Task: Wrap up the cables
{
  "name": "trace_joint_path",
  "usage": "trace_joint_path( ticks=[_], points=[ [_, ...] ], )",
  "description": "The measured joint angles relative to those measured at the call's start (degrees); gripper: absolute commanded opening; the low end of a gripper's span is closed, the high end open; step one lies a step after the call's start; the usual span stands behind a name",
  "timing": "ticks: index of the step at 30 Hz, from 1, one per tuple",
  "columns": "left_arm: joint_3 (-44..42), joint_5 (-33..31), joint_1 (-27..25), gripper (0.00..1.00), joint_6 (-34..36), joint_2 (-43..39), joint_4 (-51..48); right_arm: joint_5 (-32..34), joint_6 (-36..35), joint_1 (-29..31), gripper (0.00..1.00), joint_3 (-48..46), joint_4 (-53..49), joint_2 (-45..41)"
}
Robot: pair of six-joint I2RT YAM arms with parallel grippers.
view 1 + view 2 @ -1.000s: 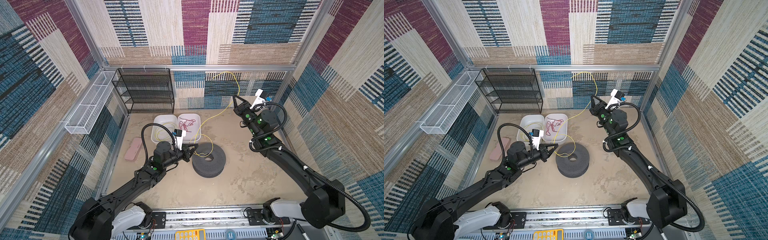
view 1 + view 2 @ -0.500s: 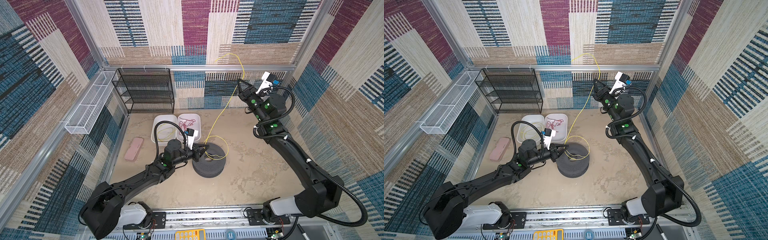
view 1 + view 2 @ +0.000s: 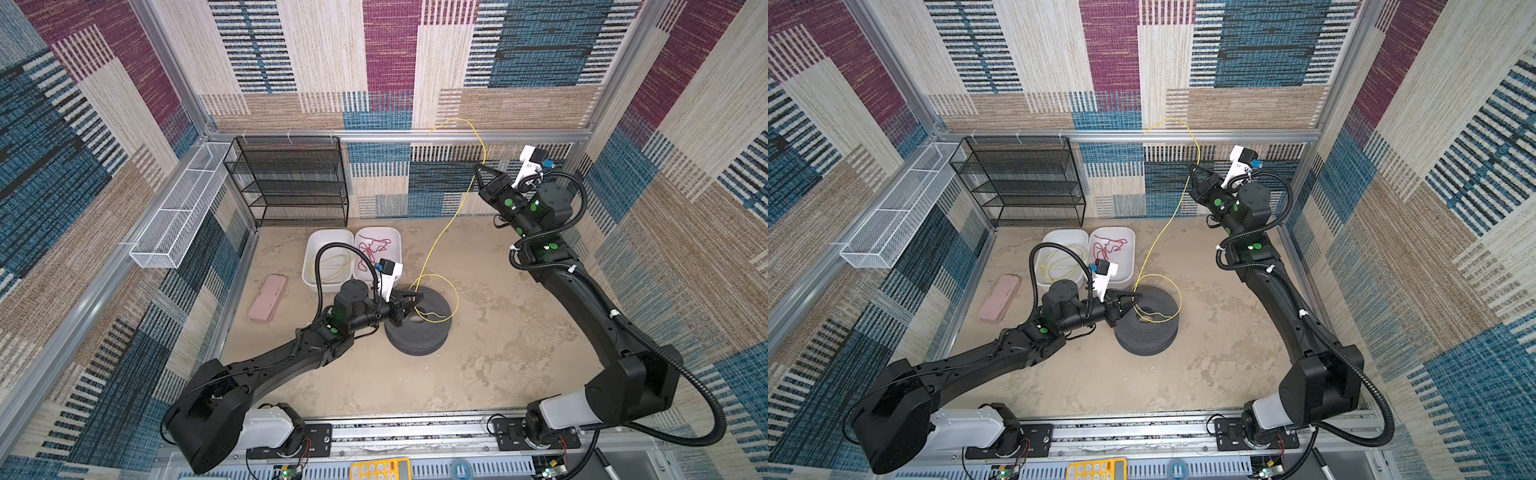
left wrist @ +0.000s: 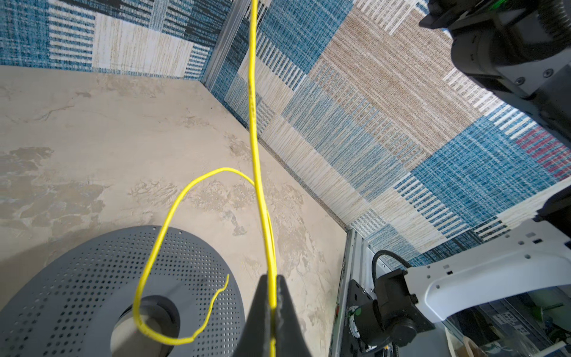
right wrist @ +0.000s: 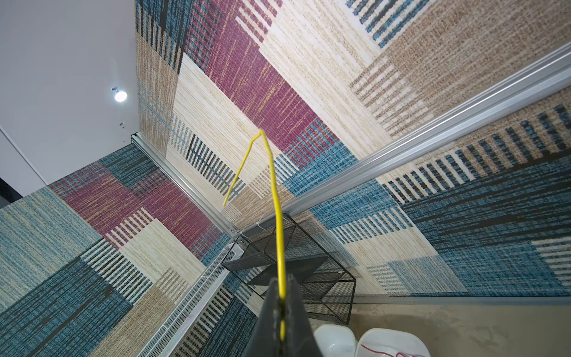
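A thin yellow cable (image 3: 446, 226) (image 3: 1163, 232) runs taut between both grippers. My left gripper (image 3: 419, 296) (image 3: 1139, 297) (image 4: 272, 278) is shut on it just above the grey perforated spool (image 3: 415, 338) (image 4: 77, 278). From there a loose loop (image 3: 455, 291) hangs over the spool's hub, and its short end (image 4: 216, 299) lies on top. My right gripper (image 3: 478, 167) (image 3: 1192, 166) (image 5: 281, 279) is shut on the cable (image 5: 275, 191) high up by the back wall. The free end arcs up past the rail. More yellow cables (image 3: 332, 266) lie in a white tub.
Two white tubs (image 3: 309, 253) stand behind the spool; the right one holds a red cord (image 3: 376, 249). A pink case (image 3: 268, 297) lies to the left. A black mesh shelf (image 3: 291, 183) and a white wire basket (image 3: 178, 212) stand along the back left walls.
My left gripper moved right from the tubs to the spool with the cable. My right gripper rose toward the back wall, drawing the cable up. The loop shifted right over the spool.
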Motion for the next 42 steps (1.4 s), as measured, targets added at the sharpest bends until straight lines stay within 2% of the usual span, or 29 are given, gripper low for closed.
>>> trace_joint_path(
  ticks=[2, 5, 6, 8, 13, 14, 18, 20, 23, 35, 42],
  points=[
    [0.1, -0.2, 0.0, 0.11, 0.6, -0.2, -1.3, -0.1, 0.0, -0.1, 0.0, -1.7, 0.2, -0.9],
    [0.3, -1.5, 0.0, 0.13, 2.0, -1.5, -3.5, -0.5, 0.0, -0.1, 0.0, -4.7, 1.3, -2.6],
    [0.5, -1.9, 0.0, 0.11, 2.6, -2.1, -4.3, -0.7, 0.0, -0.1, 0.0, -5.6, 1.6, -3.0],
    [1.3, -3.0, 0.0, 0.0, 4.0, -3.3, -6.0, -0.8, 0.0, -0.1, 0.0, -7.1, 2.2, -3.6],
    [3.6, -5.1, 0.2, 0.0, 6.6, -4.5, -8.7, -0.9, 0.0, -0.2, 0.0, -9.2, 2.8, -4.2],
    [4.0, -5.4, 0.2, 0.0, 6.8, -4.4, -9.1, -0.9, 0.0, -0.2, 0.06, -9.6, 2.8, -4.2],
    [6.0, -6.1, 0.1, 0.0, 6.8, -3.6, -10.4, -2.2, 0.0, -0.2, 0.47, -10.7, 1.9, -4.2],
    [7.4, -6.4, 0.1, 0.0, 6.7, -3.2, -10.7, -2.9, -0.3, -0.2, 0.56, -11.2, 0.6, -4.4],
    [9.4, -7.8, 0.1, 0.0, 6.7, -2.4, -11.0, -3.8, -0.9, -0.1, 0.64, -13.0, -1.7, -6.2],
    [18.3, -12.3, 0.1, 0.0, 4.1, 5.1, -16.3, -9.3, -5.6, 0.7, 0.64, -26.4, -9.3, -18.0],
    [20.4, -11.8, 0.1, 0.0, 2.3, 8.3, -16.7, -12.5, -7.0, 6.6, 0.64, -28.7, -11.2, -17.8]
  ],
)
